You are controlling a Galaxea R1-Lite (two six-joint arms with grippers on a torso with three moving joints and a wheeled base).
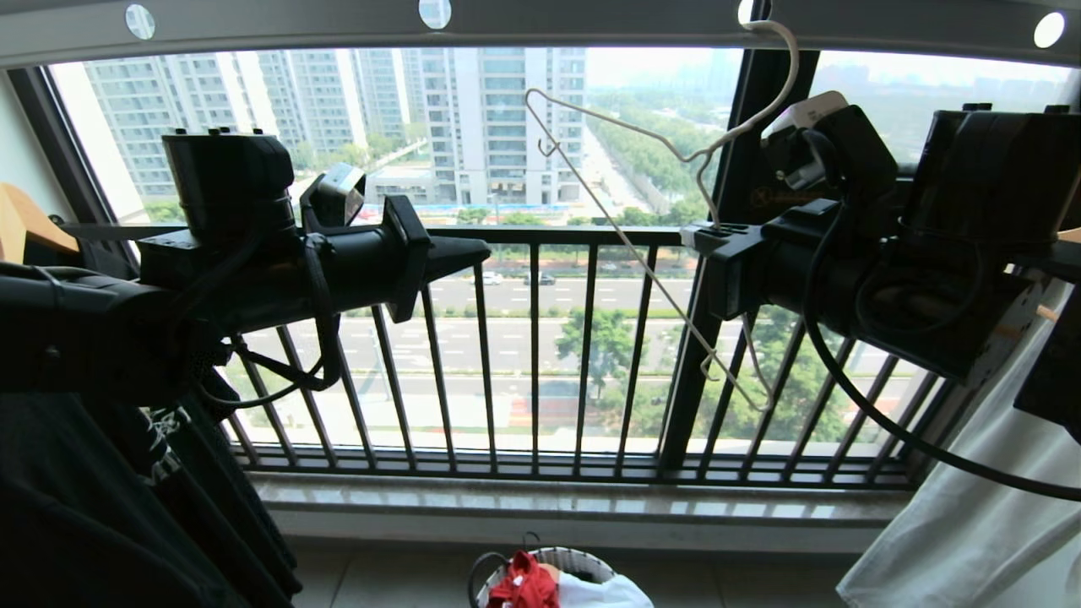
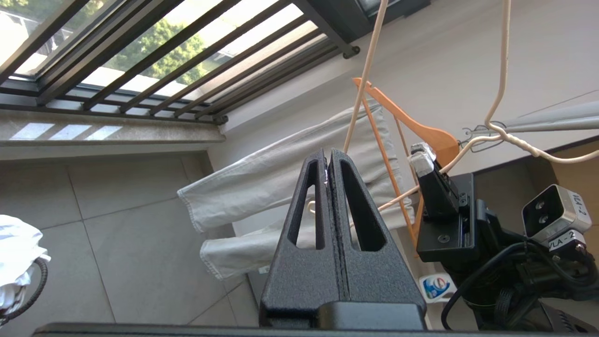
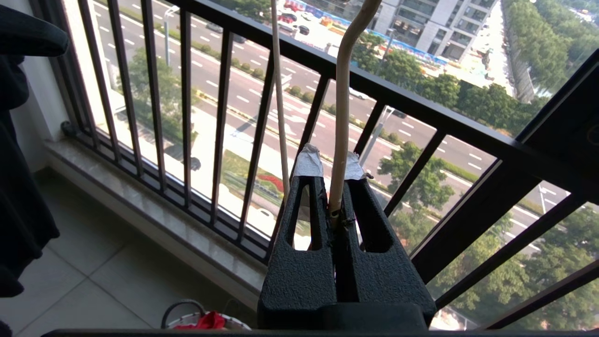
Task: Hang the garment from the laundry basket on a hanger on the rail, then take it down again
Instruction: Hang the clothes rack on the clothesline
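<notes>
Right gripper [image 1: 697, 241] is pinching the bare white wire hanger [image 1: 650, 211], tilting it, probably to hang it on the rail [image 1: 591, 21]; left gripper [image 1: 473, 251] is hovering pressed shut, empty.

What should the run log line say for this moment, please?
right tool: shut on hanger | hanger: hooked on rail, empty | left tool: shut, empty | garment: in laundry basket

Both robot arms are matte black with blocky housings and loose black cables looping beneath them. The left pincer [image 2: 329, 161] has two rough-textured, wedge-shaped black fingers with long triangular cut-outs. The right pincer [image 3: 330, 175] has the same fingers, with pale grey tape wrapped around the tips. A silver camera module with two lenses and a "VLA-2" label sits on the right wrist.
</notes>
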